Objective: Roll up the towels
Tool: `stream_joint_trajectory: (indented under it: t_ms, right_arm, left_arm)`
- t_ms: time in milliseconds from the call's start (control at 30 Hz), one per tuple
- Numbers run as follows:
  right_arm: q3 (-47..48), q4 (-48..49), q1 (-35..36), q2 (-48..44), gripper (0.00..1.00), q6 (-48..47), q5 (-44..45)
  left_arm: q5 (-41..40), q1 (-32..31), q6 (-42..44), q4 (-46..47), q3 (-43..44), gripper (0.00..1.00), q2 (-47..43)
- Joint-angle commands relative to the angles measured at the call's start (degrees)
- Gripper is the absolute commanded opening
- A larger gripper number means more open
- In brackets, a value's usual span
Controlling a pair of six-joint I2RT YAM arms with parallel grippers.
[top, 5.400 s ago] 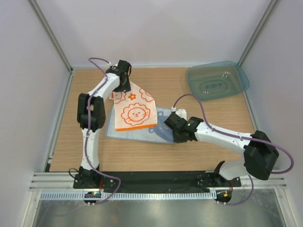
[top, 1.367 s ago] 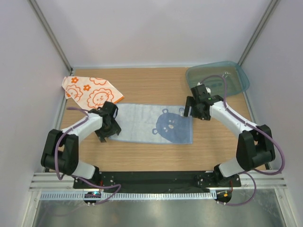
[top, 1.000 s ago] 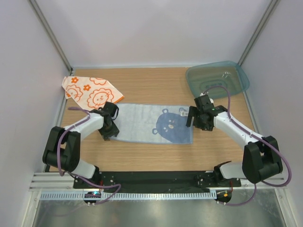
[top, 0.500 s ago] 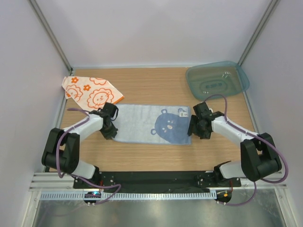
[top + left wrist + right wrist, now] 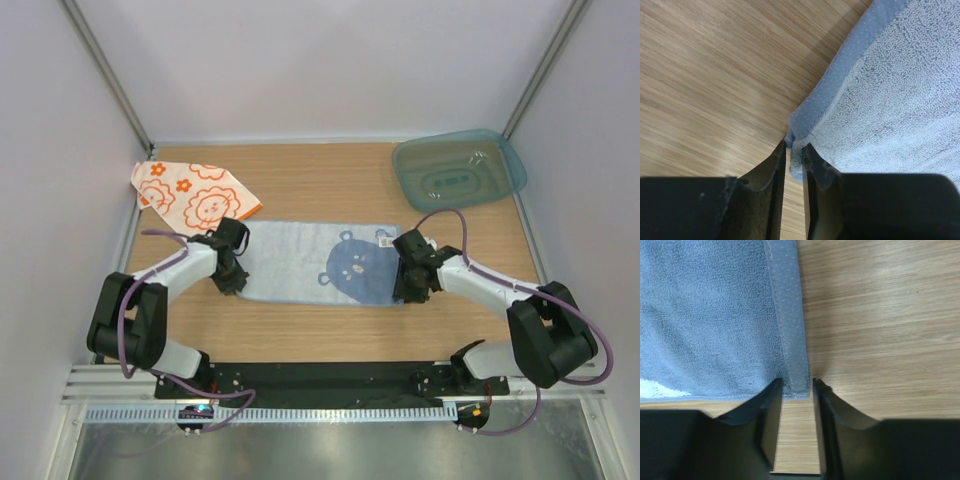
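The light blue towel (image 5: 290, 262) lies spread flat and lengthwise across the counter (image 5: 330, 180), its bear print (image 5: 350, 265) face up. That is the layout it needs before rolling can start, since a roll begun from a short edge wants that edge straight and the cloth unwrinkled. The left pincer (image 5: 794, 150) is down at the towel's left near corner. Its two fingers (image 5: 776, 167) are almost together and clamped on the hem, which stands bunched up in the narrow slot between them, so this end looks held to anchor or tension the cloth. The right pincer (image 5: 796, 386) sits at the towel's right near corner with its fingers apart on either side of the hem. The hem lies flat on the wood between them, and a sliver of counter shows beside it, so I judge this corner framed but not yet pinched. Taking the towel at both ends at once probably serves to pull it taut and square. Beyond the blue towel's far left corner, and apart from it, the white towel with orange lion prints (image 5: 195, 200) lies loosely folded, unrolled and waiting its turn. Off past the blue towel's far right corner rests the translucent teal tray (image 5: 460, 170), with neither arm touching it.
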Motion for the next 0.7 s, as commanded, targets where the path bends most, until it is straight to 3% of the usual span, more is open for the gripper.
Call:
stream_joint_trajectory:
  t_ms: [0, 233, 267, 400, 667]
  right_arm:
    - [-0.8, 1.8, 1.0, 0.0, 0.33, 2.4, 1.7]
    - [-1.7, 1.8, 1.1, -0.7, 0.11, 2.4, 2.0]
    - [-1.7, 1.9, 1.1, -0.9, 0.03, 2.4, 1.9]
    - [-1.3, 0.5, 1.4, -2.8, 0.01, 2.4, 2.2]
    - [-0.9, -6.0, 1.9, -11.2, 0.01, 3.3, 4.1]
  left_arm:
    - [0.5, -0.3, -0.5, 2.1, -2.0, 0.18, 0.2]
    - [1.0, -0.3, -0.2, 2.0, -3.0, 0.11, -1.4]
    - [1.5, -0.3, -0.1, 1.9, -3.0, 0.09, -1.9]
    - [2.0, -0.3, 0.0, 0.2, -3.6, 0.01, -4.7]
    - [4.2, -0.3, -1.4, -4.7, -6.3, 0.01, -15.3]
